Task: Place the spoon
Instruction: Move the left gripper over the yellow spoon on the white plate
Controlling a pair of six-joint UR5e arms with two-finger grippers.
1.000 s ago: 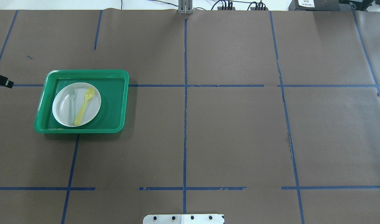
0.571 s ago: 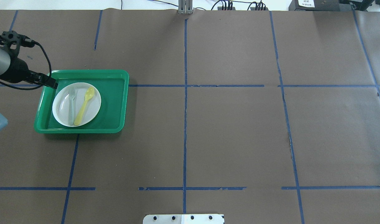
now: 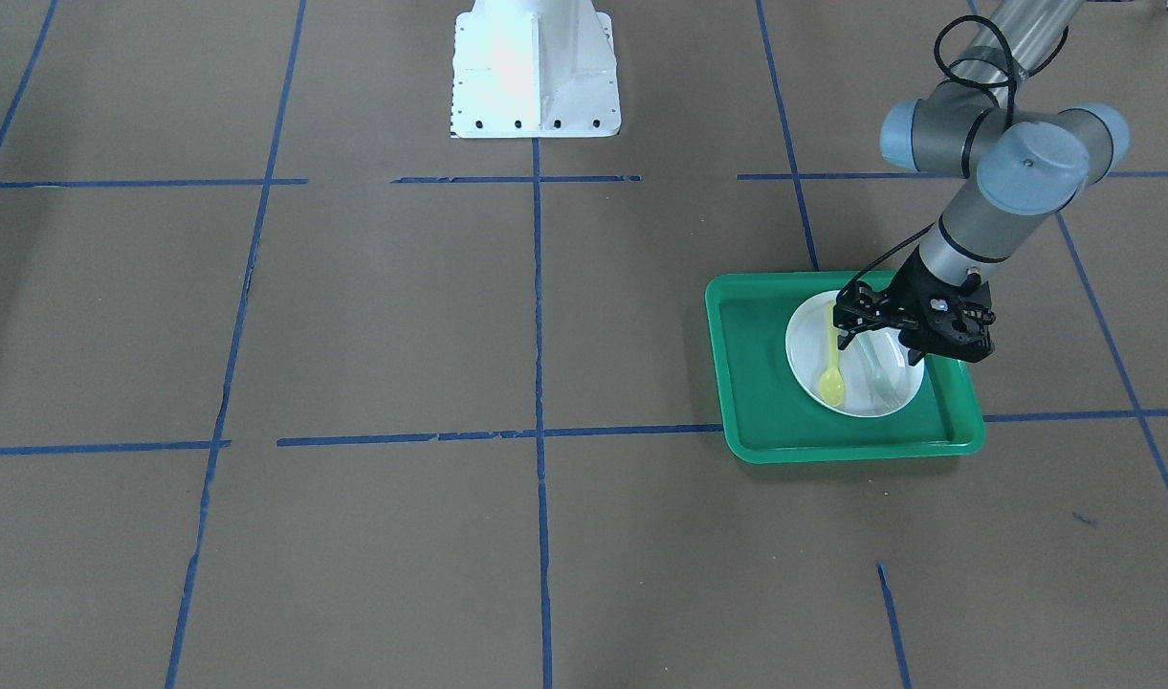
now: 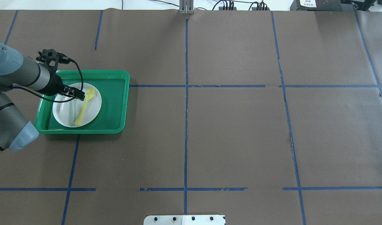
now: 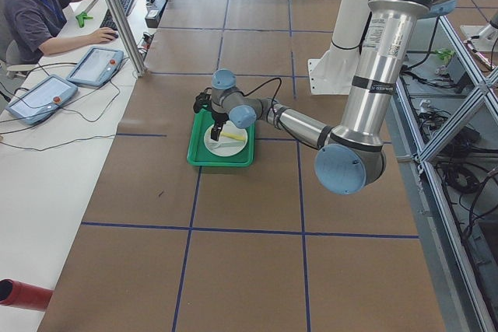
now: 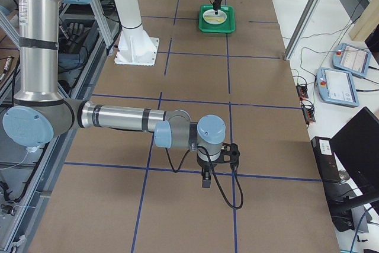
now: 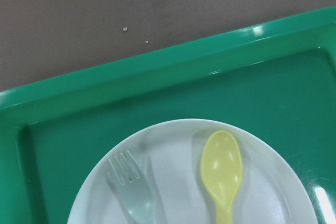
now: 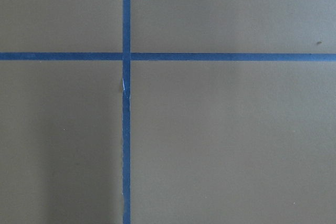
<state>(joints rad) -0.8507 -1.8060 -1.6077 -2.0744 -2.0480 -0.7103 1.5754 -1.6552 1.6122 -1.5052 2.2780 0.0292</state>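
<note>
The yellow spoon (image 4: 84, 106) lies on the white plate (image 4: 94, 113) in the green tray (image 4: 113, 103), bowl toward the far side, beside a pale grey-green fork (image 4: 72, 113). The spoon also shows in the front view (image 3: 832, 368), with the fork on its right, and the left wrist view (image 7: 221, 174), with the fork (image 7: 134, 195) on its left. My left gripper (image 3: 877, 346) hangs over the plate, above the fork and the spoon; its jaws look open and empty. My right gripper (image 6: 205, 183) shows only in the exterior right view, low over the bare table far from the tray; it is empty, but I cannot tell whether it is open or closed.
The tray (image 3: 756, 383) sits on the robot's left side of the brown table with blue tape lines. The white robot base (image 3: 534, 67) stands at the table's near edge. An operator (image 5: 35, 17) sits at a side desk with tablets.
My left arm has swung in from the view's left edge and now reaches over the tray and the plate. The spoon and the fork have not moved.
</note>
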